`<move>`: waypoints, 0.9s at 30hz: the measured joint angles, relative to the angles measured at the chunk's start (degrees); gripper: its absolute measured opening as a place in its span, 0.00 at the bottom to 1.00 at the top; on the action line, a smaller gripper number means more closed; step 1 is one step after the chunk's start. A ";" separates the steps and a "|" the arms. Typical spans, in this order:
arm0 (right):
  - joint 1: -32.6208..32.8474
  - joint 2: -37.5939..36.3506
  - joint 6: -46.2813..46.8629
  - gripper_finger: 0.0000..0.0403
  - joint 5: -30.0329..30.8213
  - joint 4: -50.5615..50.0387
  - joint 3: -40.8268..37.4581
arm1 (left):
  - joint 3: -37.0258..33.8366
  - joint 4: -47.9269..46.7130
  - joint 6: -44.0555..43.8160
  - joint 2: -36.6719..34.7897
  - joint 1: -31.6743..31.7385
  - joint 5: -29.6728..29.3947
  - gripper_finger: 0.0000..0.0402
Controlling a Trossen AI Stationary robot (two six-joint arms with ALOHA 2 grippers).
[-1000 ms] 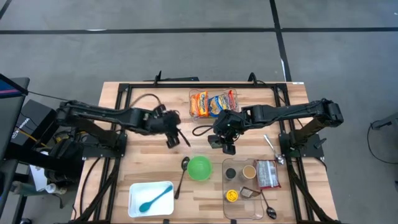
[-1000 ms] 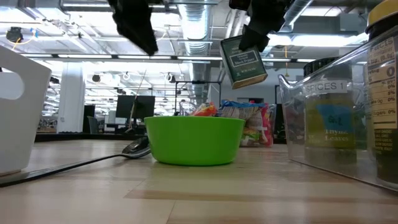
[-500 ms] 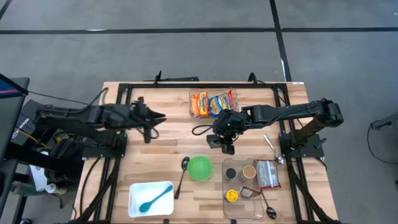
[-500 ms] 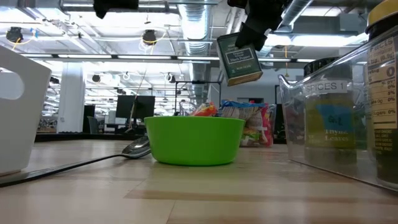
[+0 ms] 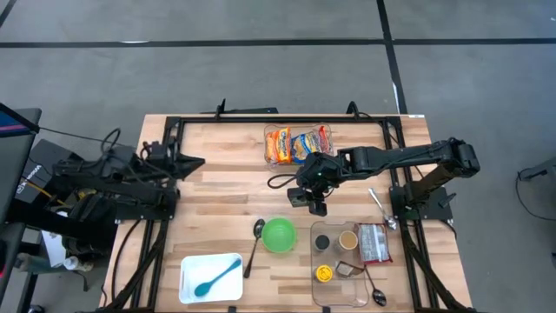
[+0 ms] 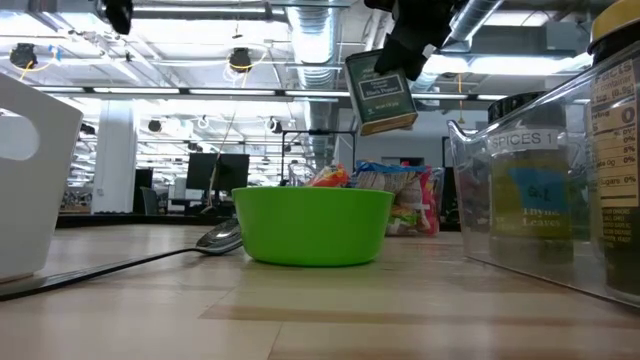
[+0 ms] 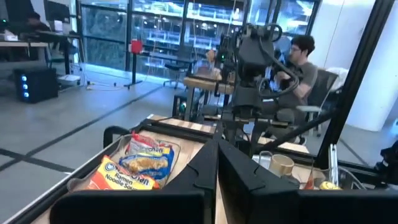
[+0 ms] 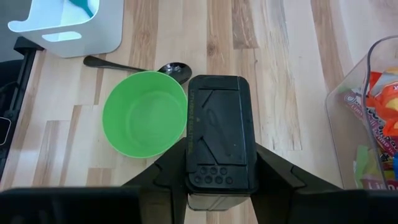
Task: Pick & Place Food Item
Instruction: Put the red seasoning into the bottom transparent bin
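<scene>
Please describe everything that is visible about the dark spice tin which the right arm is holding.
The spice tin is a small dark rectangular container that looks like metal. Its black top has a raised flap and a row of small shaker holes. One side carries a pale printed label, seen in the low view. The right hand grips it between both fingers, tilted, in the air, touching nothing else. It hangs beside the green bowl and higher than its rim.

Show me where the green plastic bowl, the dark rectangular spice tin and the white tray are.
green plastic bowl (image 5: 279,236): high view, inside bottom.
dark rectangular spice tin (image 6: 380,92): low view, front label.
white tray (image 5: 195,276): high view, bare floor beside the teal spoon.
</scene>
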 joint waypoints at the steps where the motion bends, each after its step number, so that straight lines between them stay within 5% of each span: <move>1: -0.01 0.00 0.00 0.31 0.00 0.02 0.00 | -0.79 -0.15 0.00 -1.30 0.00 -0.01 0.02; 9: 0.00 0.00 0.02 0.31 0.00 0.22 0.00 | -5.41 0.57 1.03 -6.66 0.00 0.10 0.01; 27: 0.00 0.00 0.04 0.31 0.00 0.29 0.00 | -19.18 13.66 1.07 -6.21 0.00 -0.05 0.00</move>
